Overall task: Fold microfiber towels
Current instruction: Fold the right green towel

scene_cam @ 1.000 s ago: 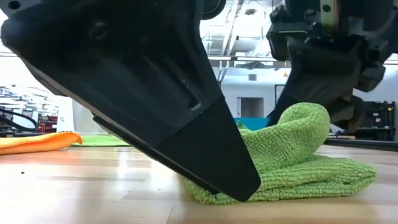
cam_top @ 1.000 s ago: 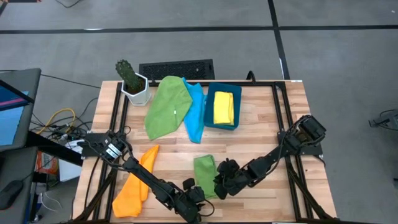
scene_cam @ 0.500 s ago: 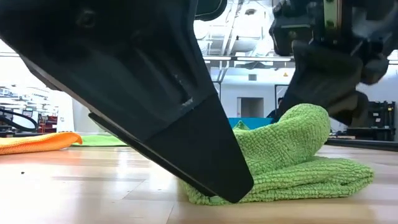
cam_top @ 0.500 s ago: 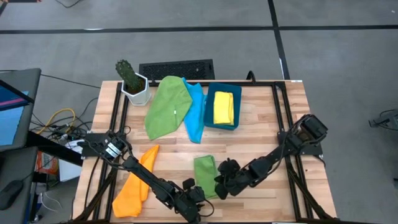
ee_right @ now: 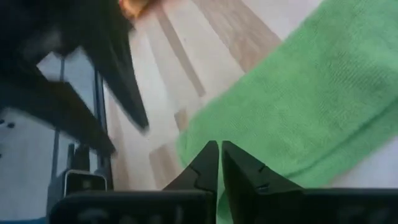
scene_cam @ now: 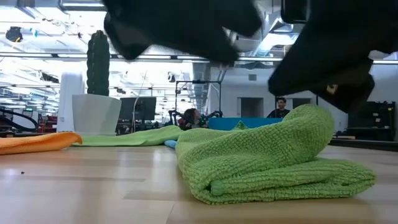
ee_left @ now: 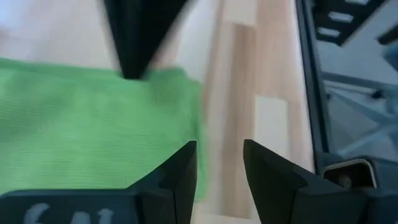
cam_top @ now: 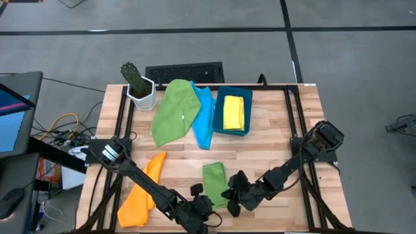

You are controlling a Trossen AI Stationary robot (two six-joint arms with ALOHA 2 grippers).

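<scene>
A small green microfiber towel (cam_top: 214, 183) lies folded near the table's front edge, its right part humped up (scene_cam: 305, 127). My left gripper (ee_left: 219, 158) hovers open over the towel's near end (cam_top: 198, 196), clear of the towel (ee_left: 93, 124) and the wood. My right gripper (ee_right: 219, 152) is shut with nothing between its fingers. It hangs just beyond the towel's right edge (cam_top: 229, 198), the towel (ee_right: 298, 106) lying ahead of it. In the low view, its dark body (scene_cam: 329, 68) hangs close over the hump; whether it touches, I cannot tell.
An orange towel (cam_top: 143, 192) lies at the near left. Farther back lie a large green towel (cam_top: 174, 110) and a light blue one (cam_top: 205, 117). A dark blue bin (cam_top: 218, 117) holds a folded yellow towel (cam_top: 233, 112). A potted cactus (cam_top: 138, 88) and a keyboard (cam_top: 184, 73) stand at the far edge.
My left gripper has risen from the table beside the towel's near end and now hangs clear above it. My right gripper has drawn back a little toward the table's near edge and up. The folded green towel has stayed in place with its hump.
</scene>
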